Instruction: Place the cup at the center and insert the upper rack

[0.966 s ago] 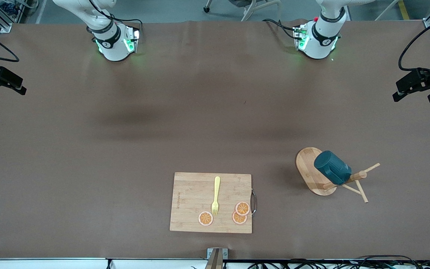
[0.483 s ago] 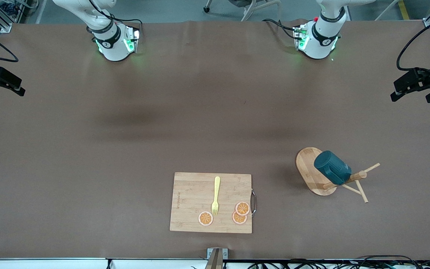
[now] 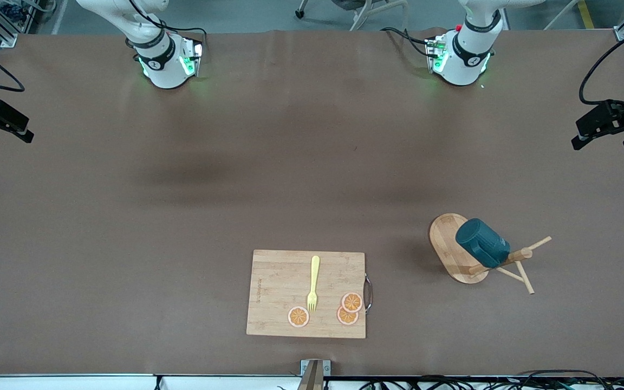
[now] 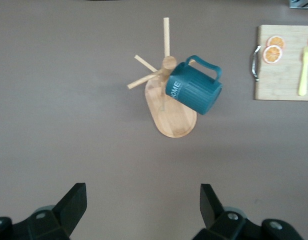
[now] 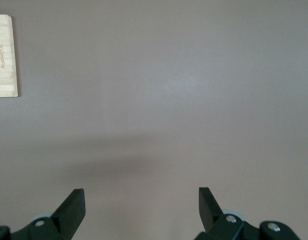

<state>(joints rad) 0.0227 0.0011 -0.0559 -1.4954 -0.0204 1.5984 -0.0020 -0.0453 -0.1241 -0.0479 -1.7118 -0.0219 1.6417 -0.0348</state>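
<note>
I see the bamboo cutting board (image 3: 305, 294) ahead, at my 12 o'clock, yellow fork (image 3: 312, 284) and orange slices (image 3: 351, 302) on it, teal cup (image 3: 481, 249) hung tilted on the mug tree (image 3: 455, 248) at 11 o'clock, left gripper (image 4: 143, 207) spread over bare table (image 3: 182, 227), right gripper (image 5: 141, 207) likewise.

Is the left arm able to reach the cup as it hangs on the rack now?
Probably yes. The cup hangs on the upper rack toward the left arm's end of the table, the open left gripper is above bare table, and nothing stands between them.
</note>
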